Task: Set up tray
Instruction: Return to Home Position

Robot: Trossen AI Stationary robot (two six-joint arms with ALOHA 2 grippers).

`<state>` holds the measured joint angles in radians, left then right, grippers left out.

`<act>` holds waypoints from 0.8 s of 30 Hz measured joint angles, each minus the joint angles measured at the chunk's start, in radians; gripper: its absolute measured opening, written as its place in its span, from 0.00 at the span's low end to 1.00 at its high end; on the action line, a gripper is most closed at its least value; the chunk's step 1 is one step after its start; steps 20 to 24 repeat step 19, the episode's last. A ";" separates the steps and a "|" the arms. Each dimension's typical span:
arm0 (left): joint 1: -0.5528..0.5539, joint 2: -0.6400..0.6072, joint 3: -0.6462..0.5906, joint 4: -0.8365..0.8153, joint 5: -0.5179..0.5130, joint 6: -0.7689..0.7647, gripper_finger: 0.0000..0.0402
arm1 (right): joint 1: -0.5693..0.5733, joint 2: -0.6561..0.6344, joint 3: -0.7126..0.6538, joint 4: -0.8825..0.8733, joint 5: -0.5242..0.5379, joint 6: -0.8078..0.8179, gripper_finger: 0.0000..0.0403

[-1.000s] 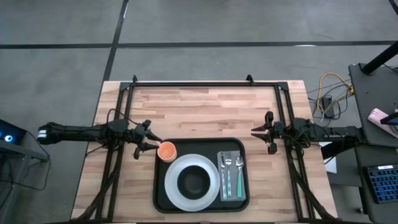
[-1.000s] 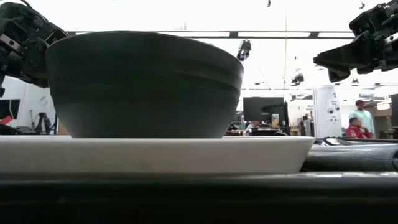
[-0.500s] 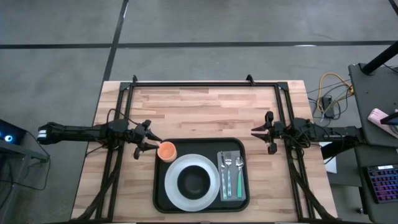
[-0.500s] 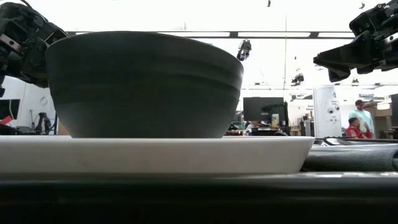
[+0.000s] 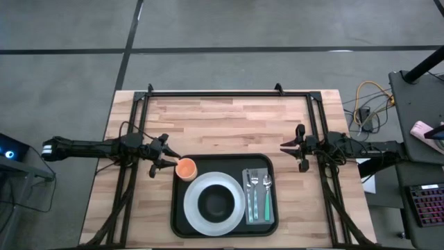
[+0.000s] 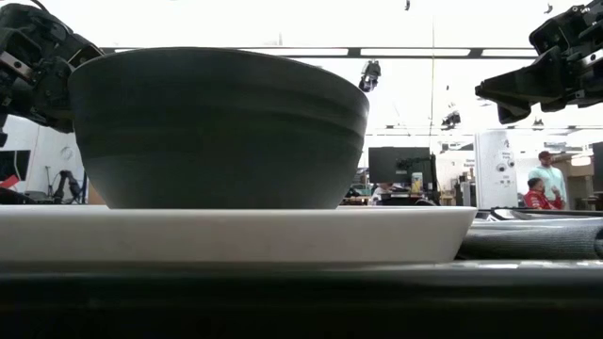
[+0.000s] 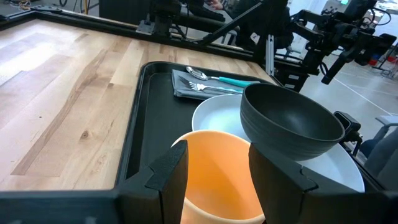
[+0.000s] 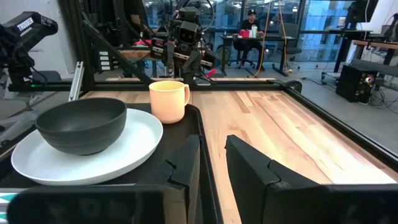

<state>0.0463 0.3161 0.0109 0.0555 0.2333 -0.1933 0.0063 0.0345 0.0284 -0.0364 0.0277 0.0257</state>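
High view: nothing shifted over the last second. Tray [image 5: 177, 226] flat on the table [image 5: 229, 121], fully laid with cup [image 5: 186, 168], plate [image 5: 194, 215], bowl [image 5: 218, 202] and cutlery [image 5: 257, 194]. Left gripper [image 5: 168, 161] just off the tray's far left corner, fingers apart, empty. Right gripper [image 5: 284, 146] beyond the tray's far right corner, likewise apart. Setting apparently complete, only parking left.

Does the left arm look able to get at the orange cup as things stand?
Probably yes. The left claw hangs open just beside the orange cup, which stands in the tray's corner, with nothing between them. The right claw waits off the tray's opposite side.
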 joint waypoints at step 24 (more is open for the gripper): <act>0.000 0.000 0.000 0.000 0.000 0.000 0.38 | 0.000 0.000 0.000 0.000 0.000 0.000 0.19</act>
